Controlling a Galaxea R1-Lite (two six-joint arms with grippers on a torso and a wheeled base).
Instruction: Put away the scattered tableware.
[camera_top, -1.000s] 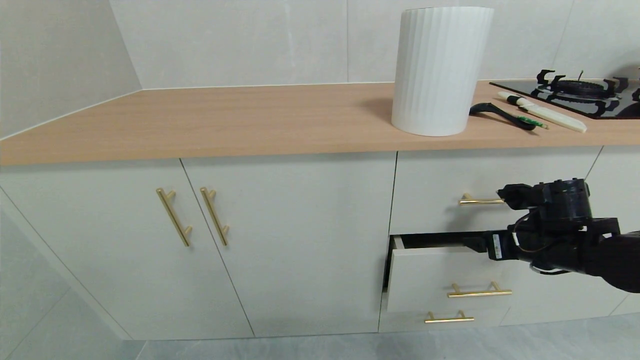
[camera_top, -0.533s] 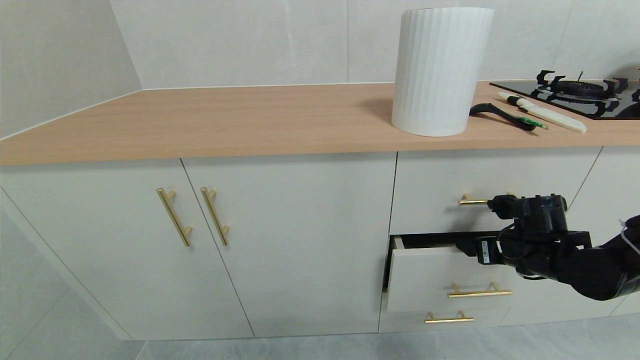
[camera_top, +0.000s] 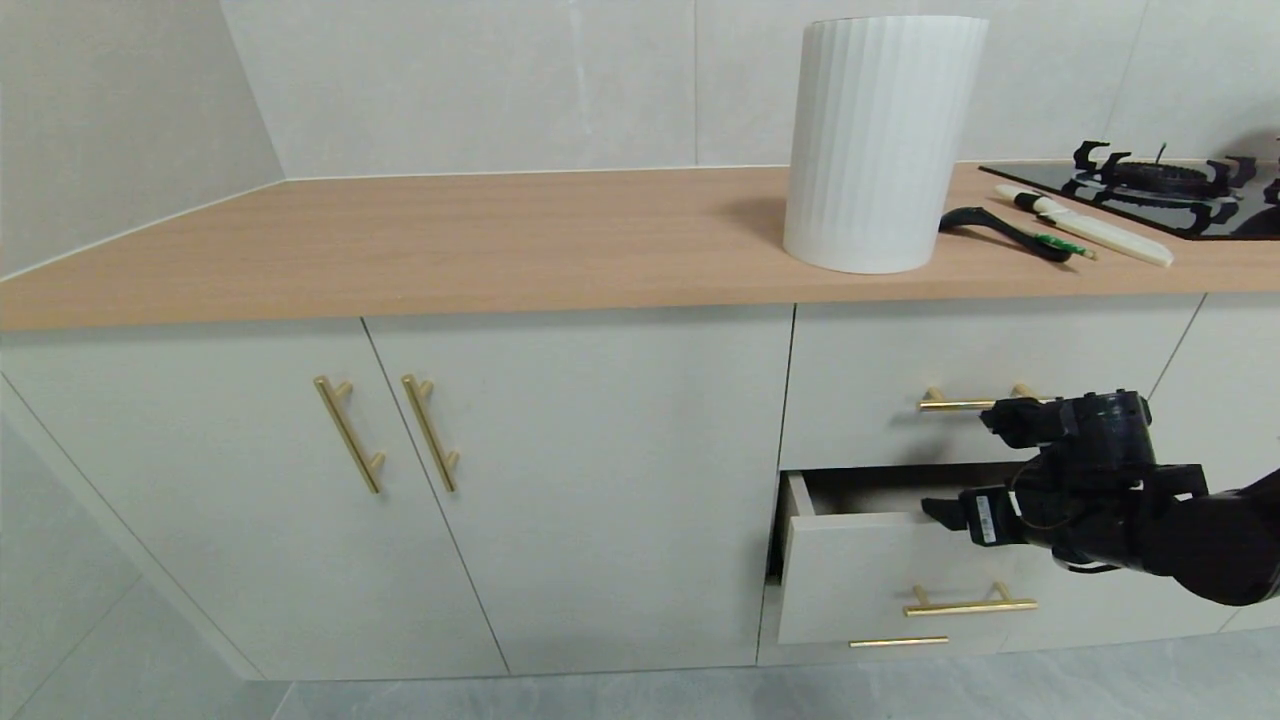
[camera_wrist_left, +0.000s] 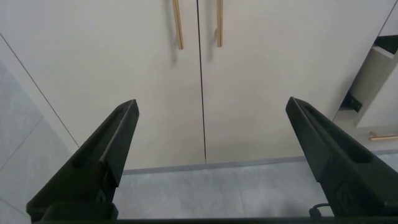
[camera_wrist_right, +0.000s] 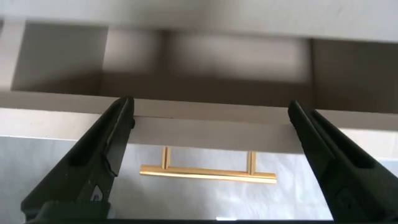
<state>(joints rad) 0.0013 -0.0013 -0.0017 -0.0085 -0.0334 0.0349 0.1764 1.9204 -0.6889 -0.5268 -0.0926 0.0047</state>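
I reckon I'm on the opening step. The drawer (camera_top: 870, 560), down at four o'clock, stands part-way out. My right gripper (camera_top: 968, 463) sits at its top edge, jaws spread wide, gripping nothing. The left gripper (camera_wrist_left: 209, 106) is just as wide and empty, facing the cupboard doors (camera_wrist_left: 124, 62). The knife (camera_top: 1100, 232) and a black utensil (camera_top: 1000, 230) lie on the wooden counter (camera_top: 450, 240) at two o'clock, between the tall white pot (camera_top: 880, 140) and the stove (camera_top: 1150, 185). Next I'd draw the drawer further out, then fetch them.
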